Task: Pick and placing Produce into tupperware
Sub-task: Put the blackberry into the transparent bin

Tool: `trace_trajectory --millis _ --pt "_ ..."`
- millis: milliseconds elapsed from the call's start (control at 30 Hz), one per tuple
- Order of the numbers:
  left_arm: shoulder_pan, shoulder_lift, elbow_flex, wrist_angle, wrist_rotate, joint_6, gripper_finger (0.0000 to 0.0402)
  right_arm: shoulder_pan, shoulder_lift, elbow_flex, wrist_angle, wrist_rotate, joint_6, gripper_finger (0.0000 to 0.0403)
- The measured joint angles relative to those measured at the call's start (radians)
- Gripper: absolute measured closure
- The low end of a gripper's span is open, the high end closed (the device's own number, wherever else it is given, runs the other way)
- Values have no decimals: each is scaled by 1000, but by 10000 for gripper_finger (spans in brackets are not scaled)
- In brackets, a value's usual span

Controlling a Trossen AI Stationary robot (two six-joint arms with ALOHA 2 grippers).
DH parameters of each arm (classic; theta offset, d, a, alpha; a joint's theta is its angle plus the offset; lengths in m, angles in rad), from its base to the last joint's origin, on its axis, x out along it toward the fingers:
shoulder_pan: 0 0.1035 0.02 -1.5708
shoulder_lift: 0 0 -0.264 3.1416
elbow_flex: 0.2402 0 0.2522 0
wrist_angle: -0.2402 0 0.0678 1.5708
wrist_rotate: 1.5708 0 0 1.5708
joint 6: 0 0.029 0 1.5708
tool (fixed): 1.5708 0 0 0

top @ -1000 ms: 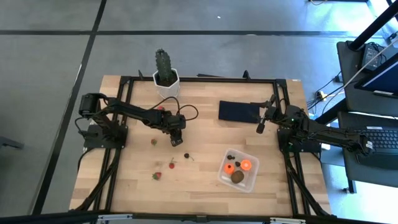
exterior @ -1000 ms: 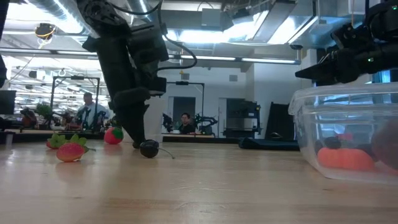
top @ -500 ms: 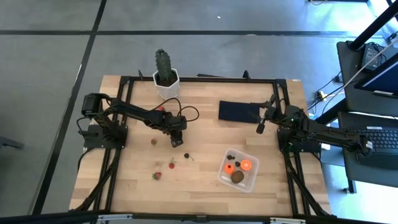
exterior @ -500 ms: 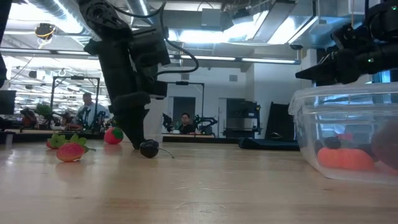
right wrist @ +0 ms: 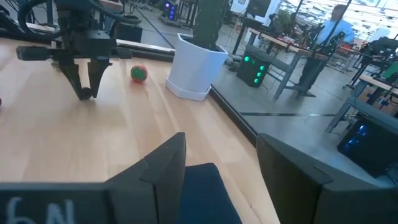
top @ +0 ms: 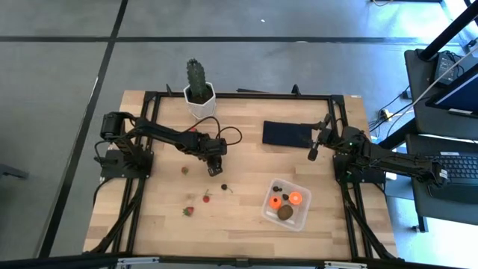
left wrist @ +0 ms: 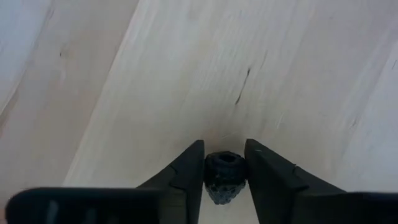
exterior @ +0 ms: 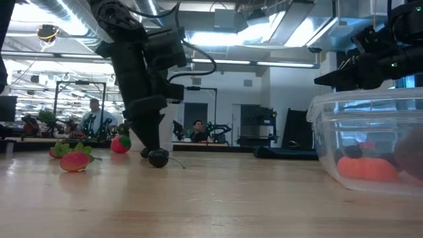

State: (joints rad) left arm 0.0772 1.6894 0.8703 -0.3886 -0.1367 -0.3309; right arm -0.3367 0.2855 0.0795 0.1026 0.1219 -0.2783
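My left gripper (top: 213,172) stands steeply tilted down at the table's middle left, shut on a small dark berry (left wrist: 224,174). Loose produce lies around it: a second dark berry with a stem (top: 223,187), and strawberries (top: 185,170), (top: 207,197), (top: 188,211). The clear tupperware (top: 300,214) sits at the near right and holds two orange balls (top: 275,202), a brown kiwi-like oval (top: 284,213) and dark berries (top: 278,188). My right gripper (top: 311,153) waits open at the far right, above the table. My left gripper pinches the dark berry by its two opposite sides (left wrist: 210,175) between the two fingers (left wrist: 189,165), near their free ends. The fingers come from above, slanting steeply down, their tips close to the wood (exterior: 149,151). Whether the berry still rests on the table I cannot tell.
A green cactus in a white pot (top: 199,93) stands at the far edge, with a red-and-green fruit (right wrist: 138,73) near it. A flat black rectangle (top: 286,133) lies at the far right under my right gripper. Bare wood lies between the loose fruit and the tupperware.
My left gripper has closed on the small dark berry while staying almost in place, close to the table. The other fruit and my right gripper have kept still.
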Motion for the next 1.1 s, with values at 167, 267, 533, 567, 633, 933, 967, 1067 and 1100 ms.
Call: trace_trajectory --millis 167,267,533,567,633,933,967,1067,1100 --pt "0 -2 1 -15 0 -1 314 0 0 0 -5 0 -15 205" --pt "0 -2 2 -29 13 0 301 0 0 0 -5 0 -15 205" --pt "0 -2 0 -59 42 0 257 0 0 0 -9 0 -15 205" --pt "0 -2 0 -59 44 0 257 0 0 0 -9 0 -15 205" --pt "0 -2 0 -61 44 0 261 0 0 0 -9 0 -15 205" --pt "0 -4 2 -94 67 -8 294 0 0 0 -11 0 -15 205" --pt "0 -4 2 -95 68 -8 297 0 0 0 -11 0 -15 205" --pt "0 -4 2 -96 74 -8 301 0 0 0 -11 0 -15 205" --pt "0 -4 2 -97 76 -8 300 0 0 0 -11 0 -15 205"
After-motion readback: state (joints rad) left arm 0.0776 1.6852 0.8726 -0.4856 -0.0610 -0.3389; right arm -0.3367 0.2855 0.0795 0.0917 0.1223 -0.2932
